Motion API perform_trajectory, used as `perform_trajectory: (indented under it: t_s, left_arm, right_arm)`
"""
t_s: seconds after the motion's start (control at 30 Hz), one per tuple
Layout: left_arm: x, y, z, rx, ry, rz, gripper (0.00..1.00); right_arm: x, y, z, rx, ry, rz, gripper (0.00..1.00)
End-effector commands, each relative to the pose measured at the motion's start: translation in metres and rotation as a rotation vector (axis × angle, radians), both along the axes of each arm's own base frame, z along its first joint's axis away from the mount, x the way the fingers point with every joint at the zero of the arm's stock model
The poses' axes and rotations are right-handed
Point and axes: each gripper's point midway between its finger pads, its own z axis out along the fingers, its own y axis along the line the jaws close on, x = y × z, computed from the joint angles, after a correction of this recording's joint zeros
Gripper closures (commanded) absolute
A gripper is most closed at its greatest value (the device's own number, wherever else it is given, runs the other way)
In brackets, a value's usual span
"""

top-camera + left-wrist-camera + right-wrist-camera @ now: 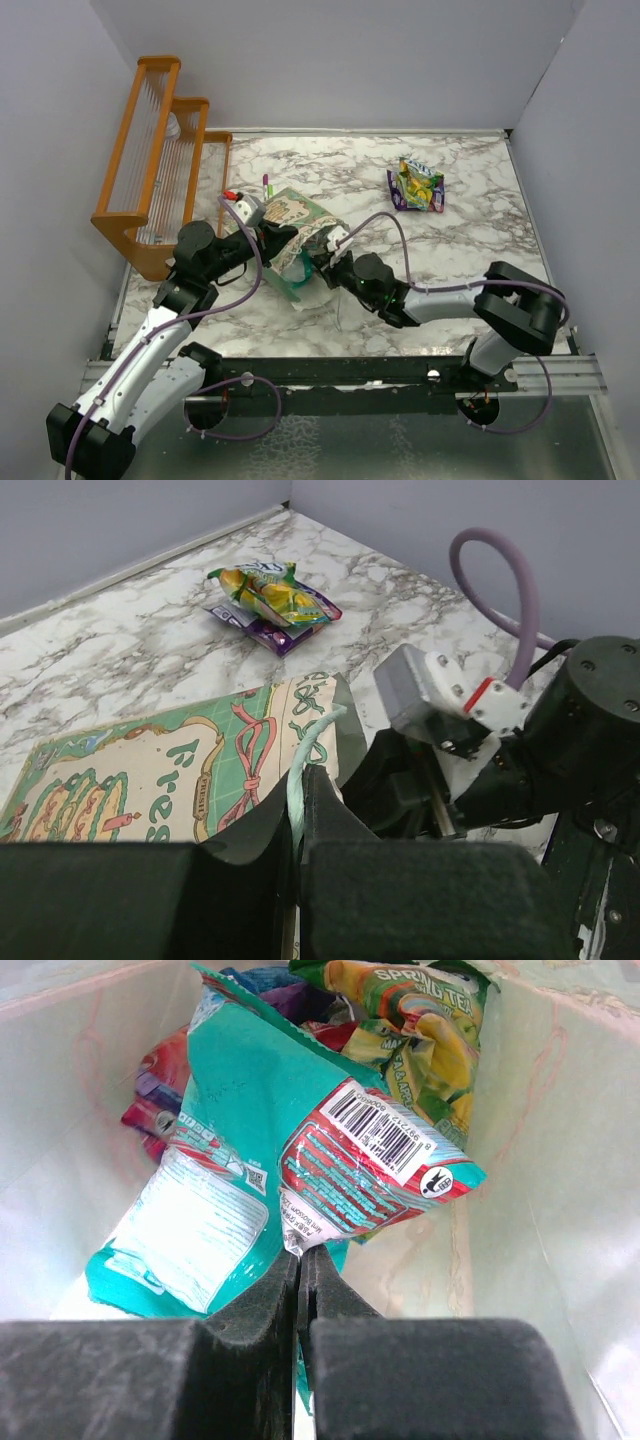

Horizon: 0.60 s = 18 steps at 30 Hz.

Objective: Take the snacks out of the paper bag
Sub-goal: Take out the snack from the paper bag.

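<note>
Paper bag [300, 215] lies on its side mid-table, printed face up, mouth twd the arm bases.

Snacks inside, via R wrist cam:
- teal pkt [225, 1100], big, white info panel, red barcode panel folded over at the front
- green/yellow pkt [420, 1020] deeper in, back right
- purple-red pkt [155, 1085] against the left wall, mostly hidden behind the teal

Cream bag lining on both sides of the pile.

R gripper [298, 1260] is in the bag mouth. Jaws fully closed, pinching the silver lower corner of the teal pkt's red panel. Pkt hangs off the fingertips.

L gripper [298, 785]: jaws closed too, clamped on the bag's mint-green handle at the mouth, upper side. L wrist cam shows the R arm's wrist right beside it, nearly touching.

Loose pkts [417, 187] are outside the bag, a green/yellow one on top of a purple one. They sit far right on the table, well apart from the bag and both arms.

Surroundings:
- marble table [450, 270]
- orange rack [160, 180] at the far-left corner
- marker [267, 184] w/ purple cap, just beyond the bag's far edge
</note>
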Motion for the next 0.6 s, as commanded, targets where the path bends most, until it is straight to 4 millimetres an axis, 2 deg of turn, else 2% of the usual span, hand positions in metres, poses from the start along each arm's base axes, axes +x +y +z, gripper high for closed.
perform_trajectory:
  t_s: [0.0, 0.07, 0.17, 0.33, 0.43, 0.57]
  left_arm:
    - [0.005, 0.006, 0.009, -0.013, -0.028, 0.051, 1.00]
    - [0.007, 0.008, 0.010, -0.015, -0.027, 0.068, 1.00]
    - [0.011, 0.012, 0.009, -0.015, -0.020, 0.102, 1.00]
    - [0.014, 0.015, 0.009, -0.006, -0.011, 0.131, 1.00]
    - [0.017, 0.019, 0.010, -0.012, -0.008, 0.158, 1.00]
    - [0.020, 0.024, 0.012, -0.017, -0.007, 0.195, 1.00]
  right_arm:
    - [-0.017, -0.008, 0.036, 0.052, -0.030, 0.056, 0.99]
    - [-0.023, -0.017, 0.052, 0.062, -0.042, 0.065, 0.99]
    - [-0.033, -0.031, 0.061, 0.044, -0.030, 0.074, 0.99]
    - [-0.052, -0.063, 0.068, 0.005, 0.013, 0.071, 0.99]
    - [-0.069, -0.081, 0.072, -0.023, -0.026, 0.123, 0.99]
    - [-0.075, -0.112, 0.082, -0.049, -0.056, 0.081, 0.99]
